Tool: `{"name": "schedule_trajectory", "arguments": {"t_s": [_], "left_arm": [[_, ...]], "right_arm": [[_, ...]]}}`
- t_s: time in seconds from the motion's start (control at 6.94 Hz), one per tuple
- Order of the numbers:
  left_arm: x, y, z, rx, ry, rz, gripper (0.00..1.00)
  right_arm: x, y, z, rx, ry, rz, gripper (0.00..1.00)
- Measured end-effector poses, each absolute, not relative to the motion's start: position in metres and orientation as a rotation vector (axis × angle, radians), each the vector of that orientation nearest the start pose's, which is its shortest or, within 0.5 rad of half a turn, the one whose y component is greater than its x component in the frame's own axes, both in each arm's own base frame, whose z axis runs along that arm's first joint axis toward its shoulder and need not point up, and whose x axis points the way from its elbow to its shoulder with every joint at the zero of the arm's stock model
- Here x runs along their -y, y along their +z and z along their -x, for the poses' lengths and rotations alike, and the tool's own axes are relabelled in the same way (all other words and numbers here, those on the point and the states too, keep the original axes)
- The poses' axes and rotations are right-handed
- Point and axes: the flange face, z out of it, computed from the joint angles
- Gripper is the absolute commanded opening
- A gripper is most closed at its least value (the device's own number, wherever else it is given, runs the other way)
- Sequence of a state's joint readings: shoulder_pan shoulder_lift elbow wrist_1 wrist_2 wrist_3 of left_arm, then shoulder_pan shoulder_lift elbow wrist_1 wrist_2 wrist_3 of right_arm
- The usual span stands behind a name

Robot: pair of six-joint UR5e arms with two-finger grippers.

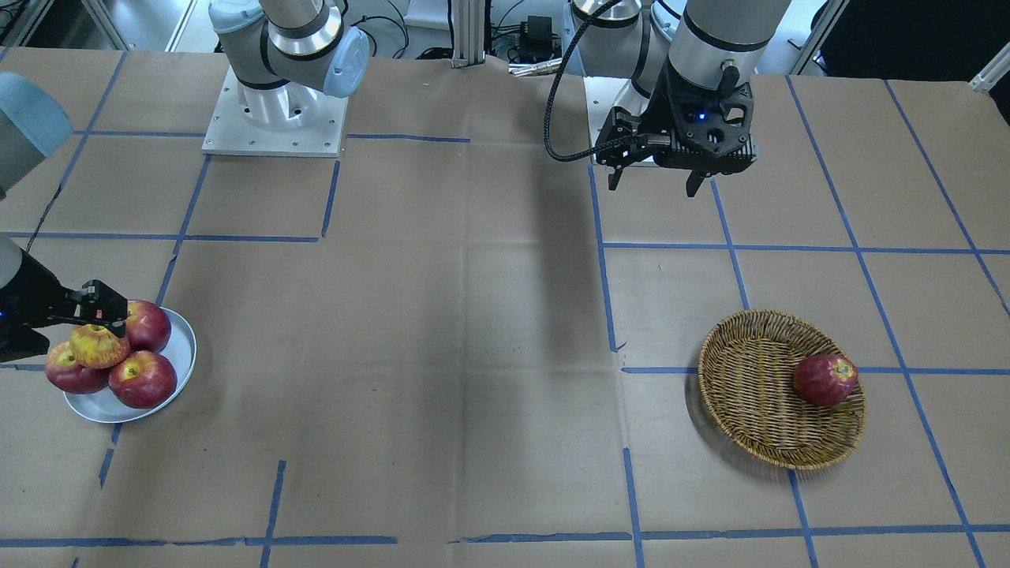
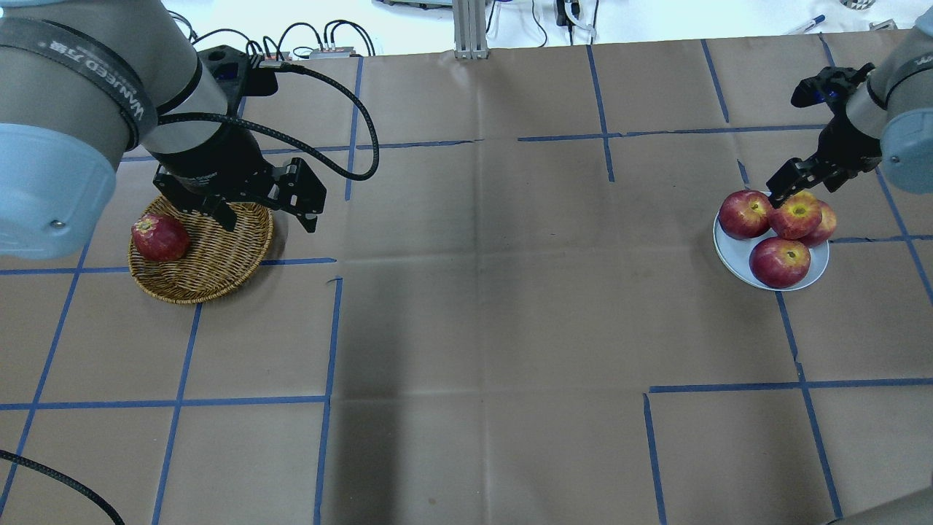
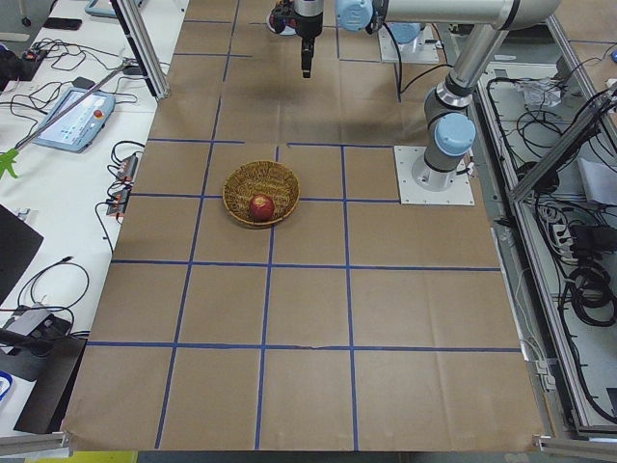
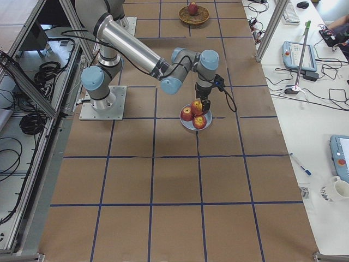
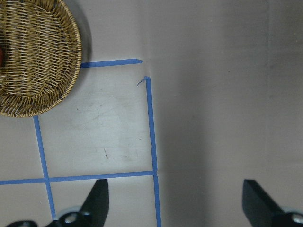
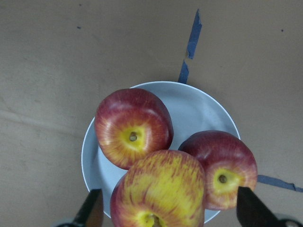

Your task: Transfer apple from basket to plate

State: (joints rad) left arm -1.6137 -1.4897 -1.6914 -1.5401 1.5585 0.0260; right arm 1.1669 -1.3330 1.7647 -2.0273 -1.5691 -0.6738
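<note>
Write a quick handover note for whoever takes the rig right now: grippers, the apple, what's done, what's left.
Right gripper: open, low over the plate, fingers either side of the yellow apple with a gap on each side.
Left gripper: open, empty, hanging above the table beside the basket.
Yellow apple: out of the basket, perched on the three red apples on the plate.
Basket: one red apple inside.
Done: the carry and, it seems, the release.
Left: lift the right gripper straight up. The apple sits high and might roll.
</note>
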Motion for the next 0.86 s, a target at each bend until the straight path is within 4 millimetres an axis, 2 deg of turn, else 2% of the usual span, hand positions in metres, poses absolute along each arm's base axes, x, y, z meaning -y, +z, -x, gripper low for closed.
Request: {"name": "schedule_trajectory", "arguments": {"t_s": [0.29, 0.43, 0.58, 0.86], "left_arm": [[0.450, 0.470, 0.154, -3.152, 0.014, -0.109, 0.99], [0.450, 0.470, 0.154, -3.152, 0.014, -0.109, 0.99], [0.450, 0.470, 0.154, -3.152, 0.014, -0.109, 0.99], [0.449, 0.471, 0.154, -3.152, 0.010, -0.109, 0.99]], "right_arm": [[0.557, 0.378, 0.048, -3.118, -0.036, 0.451, 1.00], [0.548, 0.401, 0.018, -3.116, -0.019, 0.418, 1.00], [0.534, 0.421, -0.019, -3.120, -0.003, 0.348, 1.00], [0.504, 0.442, -0.104, -3.130, 0.021, 0.207, 1.00]]}}
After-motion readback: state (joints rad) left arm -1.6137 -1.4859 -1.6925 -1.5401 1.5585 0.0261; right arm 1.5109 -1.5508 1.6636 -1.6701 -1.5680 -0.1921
